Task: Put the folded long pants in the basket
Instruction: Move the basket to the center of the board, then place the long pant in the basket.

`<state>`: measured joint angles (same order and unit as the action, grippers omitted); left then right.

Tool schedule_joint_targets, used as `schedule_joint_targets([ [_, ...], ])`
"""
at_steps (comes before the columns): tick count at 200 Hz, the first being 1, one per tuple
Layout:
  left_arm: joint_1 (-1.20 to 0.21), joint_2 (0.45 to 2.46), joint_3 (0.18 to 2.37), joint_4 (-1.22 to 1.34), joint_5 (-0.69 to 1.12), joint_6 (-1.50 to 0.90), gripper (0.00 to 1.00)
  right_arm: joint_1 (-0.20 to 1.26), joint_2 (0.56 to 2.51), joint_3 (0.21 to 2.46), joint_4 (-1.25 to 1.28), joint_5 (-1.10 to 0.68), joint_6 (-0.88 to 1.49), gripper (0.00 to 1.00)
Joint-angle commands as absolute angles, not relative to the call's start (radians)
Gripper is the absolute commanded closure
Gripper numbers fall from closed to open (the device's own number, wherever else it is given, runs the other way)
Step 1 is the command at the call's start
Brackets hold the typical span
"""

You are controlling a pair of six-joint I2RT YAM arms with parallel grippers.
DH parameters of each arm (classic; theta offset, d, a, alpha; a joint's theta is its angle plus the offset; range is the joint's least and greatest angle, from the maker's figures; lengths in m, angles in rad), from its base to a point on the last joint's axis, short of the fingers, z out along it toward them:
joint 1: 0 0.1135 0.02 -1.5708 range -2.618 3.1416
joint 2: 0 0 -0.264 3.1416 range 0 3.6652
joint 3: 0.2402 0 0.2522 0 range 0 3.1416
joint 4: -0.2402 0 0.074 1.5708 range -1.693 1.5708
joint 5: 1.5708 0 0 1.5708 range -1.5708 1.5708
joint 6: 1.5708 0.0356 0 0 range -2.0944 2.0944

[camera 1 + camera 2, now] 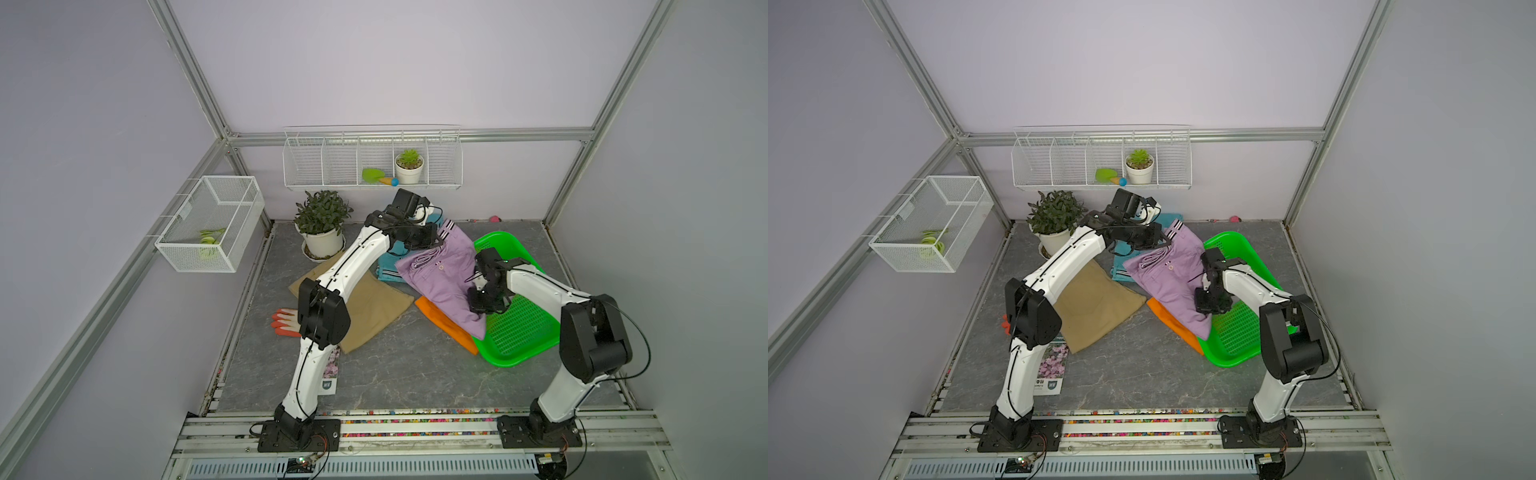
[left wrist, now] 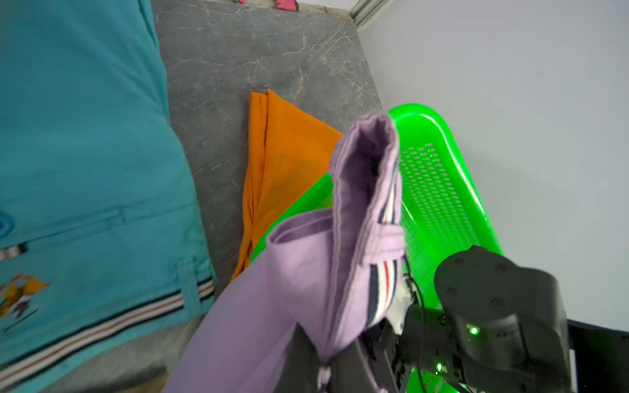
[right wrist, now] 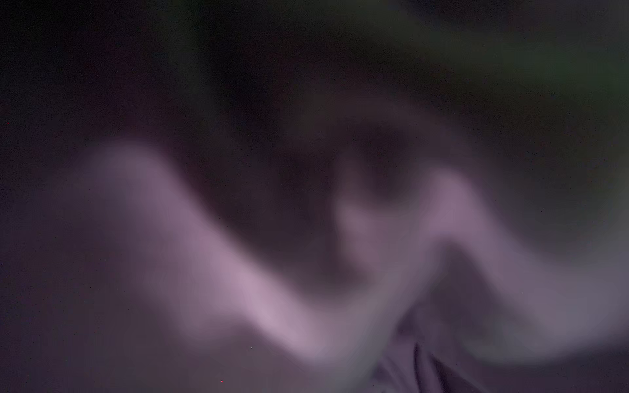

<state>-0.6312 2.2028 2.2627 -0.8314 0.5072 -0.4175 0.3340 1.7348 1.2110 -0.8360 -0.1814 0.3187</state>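
Toward the right edge of the table (image 1: 395,374), the lilac pants (image 1: 440,278) hang half over the rim of the green basket (image 1: 513,362) — left gripper (image 1: 433,244) clenched on the waistband (image 1: 448,229), right gripper (image 1: 478,305) clamping the other end. Both ends should travel together, level, clearing that rim.

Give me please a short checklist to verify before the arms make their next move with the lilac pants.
1. Left gripper shut on the lilac pants: ok.
2. Right gripper shut on them: ok.
3. Lilac pants fully over the basket: not ok, only one edge crosses its rim.
4. Orange pants free of the basket: not ok, they seem tucked under its rim.
5. Right wrist view usable: not ok, blurred.
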Motion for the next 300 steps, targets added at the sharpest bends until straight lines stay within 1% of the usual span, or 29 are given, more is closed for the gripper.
schedule_joint_targets([
  [1, -0.628, 2.056, 2.205, -0.865, 0.515, -0.370, 1.00, 0.456, 1.660, 1.206, -0.881, -0.483, 0.194, 1.00],
  [17, -0.622, 1.960, 2.081, -0.858, 0.507, -0.369, 1.00, 0.524, 1.631, 1.208, -0.866, -0.587, 0.146, 1.00],
  [34, -0.619, 1.877, 1.972, -0.854, 0.519, -0.361, 1.00, 0.548, 1.620, 1.224, -0.882, -0.586, 0.115, 1.00],
  [43, -0.618, 1.846, 1.933, -0.854, 0.523, -0.356, 1.00, 0.537, 1.617, 1.228, -0.889, -0.528, 0.119, 1.00],
  [56, -0.618, 1.811, 1.909, -0.870, 0.526, -0.341, 1.00, 0.495, 1.609, 1.251, -0.923, -0.374, 0.154, 1.00],
  [78, -0.617, 1.790, 1.915, -0.878, 0.507, -0.308, 1.00, 0.357, 1.526, 1.259, -0.960, -0.194, 0.264, 1.00],
  [97, -0.617, 1.833, 2.022, -0.933, 0.493, -0.276, 1.00, 0.282, 1.366, 1.239, -0.945, -0.137, 0.319, 1.00],
  [116, -0.615, 1.908, 2.129, -0.971, 0.513, -0.264, 1.00, 0.267, 1.225, 1.192, -0.946, -0.025, 0.393, 1.00],
  [134, -0.618, 1.980, 2.194, -0.977, 0.565, -0.266, 1.00, 0.268, 1.147, 1.147, -0.976, 0.013, 0.436, 1.00],
  [146, -0.628, 2.019, 2.205, -0.965, 0.586, -0.268, 1.00, 0.267, 1.122, 1.137, -1.039, 0.055, 0.499, 1.00],
  [172, -0.661, 2.096, 2.214, -0.924, 0.625, -0.268, 1.00, 0.267, 1.047, 1.066, -1.097, 0.030, 0.566, 1.00],
  [197, -0.676, 2.195, 2.252, -0.934, 0.630, -0.265, 1.00, 0.268, 0.950, 0.868, -0.991, -0.101, 0.629, 1.00],
  [209, -0.676, 2.242, 2.268, -0.945, 0.636, -0.258, 1.00, 0.278, 0.942, 0.799, -0.964, -0.136, 0.665, 1.00],
  [229, -0.676, 2.311, 2.295, -0.951, 0.620, -0.258, 1.00, 0.295, 0.955, 0.724, -0.924, -0.121, 0.693, 1.00],
  [252, -0.678, 2.373, 2.341, -0.991, 0.603, -0.238, 1.00, 0.305, 1.019, 0.677, -0.840, -0.128, 0.703, 1.00],
  [268, -0.677, 2.387, 2.342, -1.007, 0.559, -0.229, 1.00, 0.305, 1.098, 0.707, -0.842, -0.068, 0.702, 1.00],
  [285, -0.676, 2.385, 2.338, -1.047, 0.525, -0.227, 1.00, 0.295, 1.193, 0.776, -0.883, 0.091, 0.702, 1.00],
  [300, -0.676, 2.373, 2.319, -1.104, 0.504, -0.234, 1.00, 0.234, 1.284, 0.847, -0.882, 0.158, 0.664, 1.00],
])
